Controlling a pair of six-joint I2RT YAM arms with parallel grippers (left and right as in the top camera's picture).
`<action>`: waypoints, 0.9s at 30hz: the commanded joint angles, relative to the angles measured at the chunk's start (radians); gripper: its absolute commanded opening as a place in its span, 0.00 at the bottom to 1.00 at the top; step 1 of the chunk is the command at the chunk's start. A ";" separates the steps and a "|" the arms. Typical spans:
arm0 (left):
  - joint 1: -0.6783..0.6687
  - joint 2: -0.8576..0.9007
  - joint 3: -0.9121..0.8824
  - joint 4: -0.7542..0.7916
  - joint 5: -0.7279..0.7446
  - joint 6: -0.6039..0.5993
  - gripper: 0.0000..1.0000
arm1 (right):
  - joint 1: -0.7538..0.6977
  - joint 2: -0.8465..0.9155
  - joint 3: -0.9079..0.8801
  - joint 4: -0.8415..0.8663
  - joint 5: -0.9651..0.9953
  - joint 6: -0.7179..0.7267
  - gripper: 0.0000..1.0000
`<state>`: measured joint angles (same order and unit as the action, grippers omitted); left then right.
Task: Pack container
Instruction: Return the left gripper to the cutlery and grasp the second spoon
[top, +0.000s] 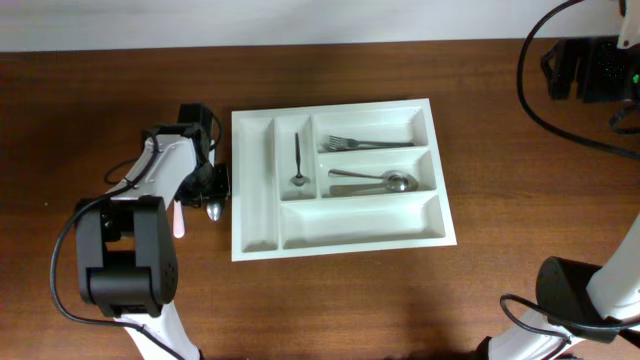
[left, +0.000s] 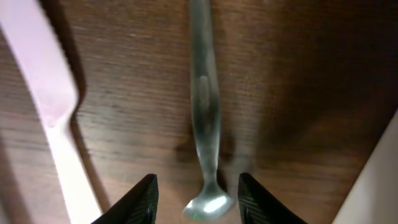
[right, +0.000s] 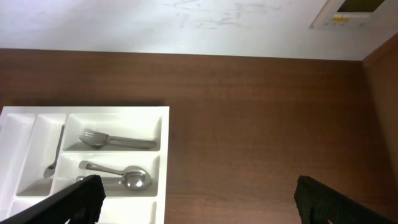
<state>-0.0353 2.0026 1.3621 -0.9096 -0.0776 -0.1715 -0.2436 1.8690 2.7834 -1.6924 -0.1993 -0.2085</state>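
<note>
While left claw gapes astride spoon beside container, right claw spread apart.

No text can be read; the wall panel perhaps bears tiny print, too blurred.

Cutlery tray white; table dark brown, wood-grained; knife left of tray pale pink; spoon beside it silver.
</note>
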 joint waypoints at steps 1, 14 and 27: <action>0.004 -0.017 -0.029 0.037 0.046 0.016 0.44 | -0.006 0.002 0.001 -0.006 0.002 0.008 0.99; 0.006 -0.017 -0.064 0.099 0.071 0.016 0.08 | -0.006 0.002 0.001 -0.006 0.002 0.008 0.99; 0.006 -0.094 0.090 -0.020 0.010 0.016 0.02 | -0.006 0.002 0.001 -0.006 0.002 0.008 0.99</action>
<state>-0.0357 1.9987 1.3521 -0.9028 -0.0490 -0.1604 -0.2436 1.8690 2.7834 -1.6924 -0.1993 -0.2085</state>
